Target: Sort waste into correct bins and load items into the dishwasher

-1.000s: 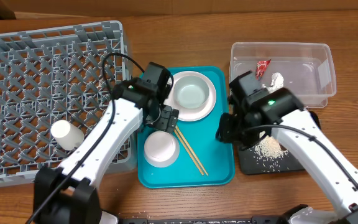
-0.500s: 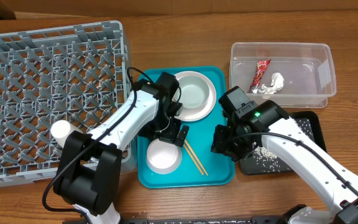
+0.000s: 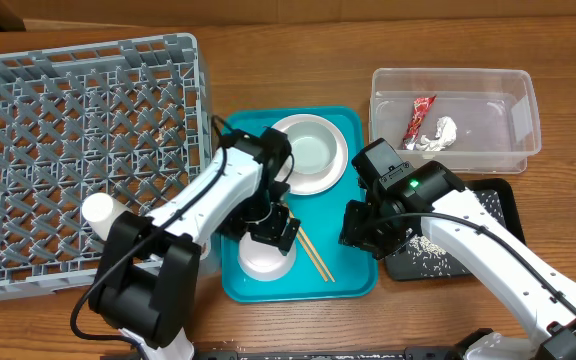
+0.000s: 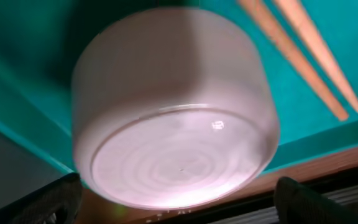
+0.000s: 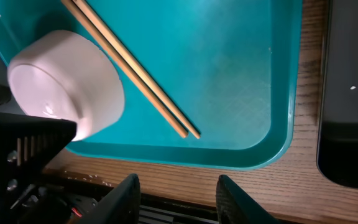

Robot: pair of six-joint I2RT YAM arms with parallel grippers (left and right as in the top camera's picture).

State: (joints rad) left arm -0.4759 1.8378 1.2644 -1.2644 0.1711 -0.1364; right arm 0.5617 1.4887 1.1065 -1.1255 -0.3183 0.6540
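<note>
Rack [image 3: 28, 100]: upper left; white cup [image 3: 99, 210] in it.
Teal tray [image 3: 343, 275]: centre; plate [image 3: 313, 186] w/ grey-green bowl [image 3: 310, 152], pink bowl [image 3: 265, 258], chopsticks [image 3: 313, 255].
Clear tub [image 3: 523, 100]: upper right; red wrapper [image 3: 420, 115] + tissue [image 3: 442, 131].
Black tray [image 3: 498, 200]: lower right; rice [image 3: 430, 245].
L hand [image 3: 271, 228]: spread wide over pink bowl.
R hand [image 5: 178, 198]: fingers apart, empty, over teal tray's right part.

left arm [image 3: 193, 205] bent toward the middle, left gripper [image 3: 271, 228] pointing down, jaws spread wide, right arm [image 3: 488, 245] stretched toward it, right gripper [image 5: 180, 200] half parted (nothing between its fingers [image 5: 122, 198])
</note>
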